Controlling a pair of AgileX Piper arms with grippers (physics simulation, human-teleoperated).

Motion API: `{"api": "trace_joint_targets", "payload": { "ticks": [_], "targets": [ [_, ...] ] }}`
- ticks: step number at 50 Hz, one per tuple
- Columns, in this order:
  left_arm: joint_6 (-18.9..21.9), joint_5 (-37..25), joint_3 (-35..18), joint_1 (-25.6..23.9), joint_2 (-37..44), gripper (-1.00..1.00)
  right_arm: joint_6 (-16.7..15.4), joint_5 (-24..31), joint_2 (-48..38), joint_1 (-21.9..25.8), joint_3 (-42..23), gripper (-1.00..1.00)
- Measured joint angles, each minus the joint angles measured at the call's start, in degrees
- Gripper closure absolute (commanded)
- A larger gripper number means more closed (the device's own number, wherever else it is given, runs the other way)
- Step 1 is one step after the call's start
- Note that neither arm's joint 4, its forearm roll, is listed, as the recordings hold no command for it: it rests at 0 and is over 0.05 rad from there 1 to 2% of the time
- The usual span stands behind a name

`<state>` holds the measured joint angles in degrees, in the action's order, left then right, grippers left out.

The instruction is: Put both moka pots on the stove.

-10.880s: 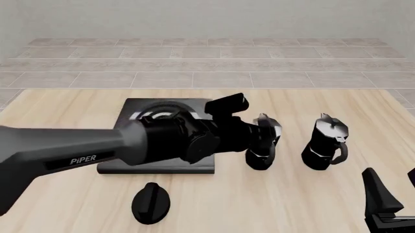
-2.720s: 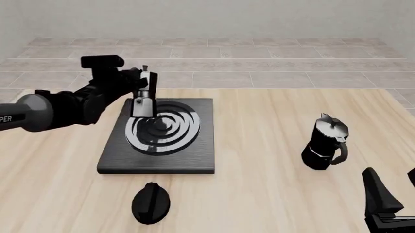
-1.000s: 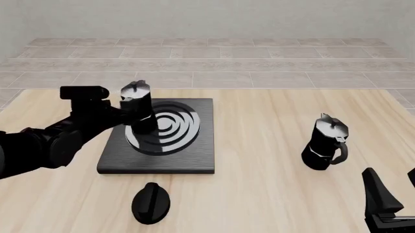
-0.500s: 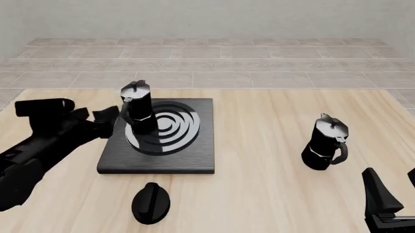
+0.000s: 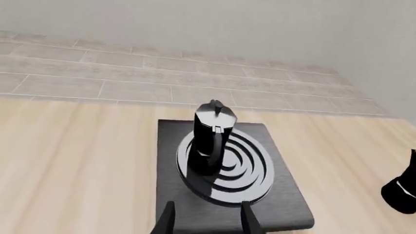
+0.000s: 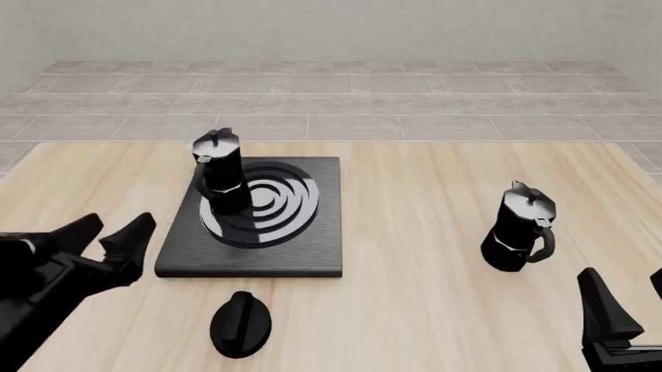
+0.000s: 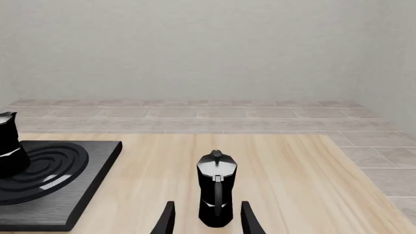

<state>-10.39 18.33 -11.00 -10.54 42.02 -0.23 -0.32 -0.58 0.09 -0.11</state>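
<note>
Backing away from the stove [image 6: 253, 232], the left gripper [image 6: 112, 235] is now hanging low near the slab's front-left corner, fingers spread and holding nothing — the first moka pot [image 6: 218, 172] is standing upright on the far-left part of the silver rings. Well apart to the right, the second moka pot [image 6: 520, 227] is sitting upright on the wooden table [image 6: 414, 294]. At the bottom right corner, the right gripper [image 7: 206, 218] is waiting with its fingers parted — empty, lined up behind that pot. Just before the stove, an oval knob [image 6: 240, 324] is lying flat.
</note>
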Motion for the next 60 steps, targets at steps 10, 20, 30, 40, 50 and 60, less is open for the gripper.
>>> {"api": "trace_joint_targets", "payload": {
  "ticks": [10, 20, 30, 40, 50, 60],
  "targets": [
    [1.81, 2.85, 5.47, 1.16, -5.18, -1.0, 0.0, 0.0, 0.0, 0.0, 0.0, -1.0],
    [5.16, 3.93, 8.96, 2.3, -11.09, -1.0, 0.01, -0.15, -0.13, 0.07, 0.03, -1.0],
    [8.46, -0.48, 10.22, 2.41, -20.89, -1.0, 1.19, -0.19, -3.13, 0.55, -1.48, -1.0],
    [9.67, -1.71, 10.68, 2.46, -24.02, -1.0, 3.08, 1.35, -12.36, 1.46, -7.12, -1.0],
    [10.28, -2.57, 10.88, 2.47, -25.77, -1.0, 5.97, 6.2, -19.9, 2.2, -13.39, -1.0],
    [10.44, -2.93, 10.93, 2.48, -26.34, -1.0, 6.85, 12.06, -26.88, 2.08, -19.38, -1.0]
  ]
}}
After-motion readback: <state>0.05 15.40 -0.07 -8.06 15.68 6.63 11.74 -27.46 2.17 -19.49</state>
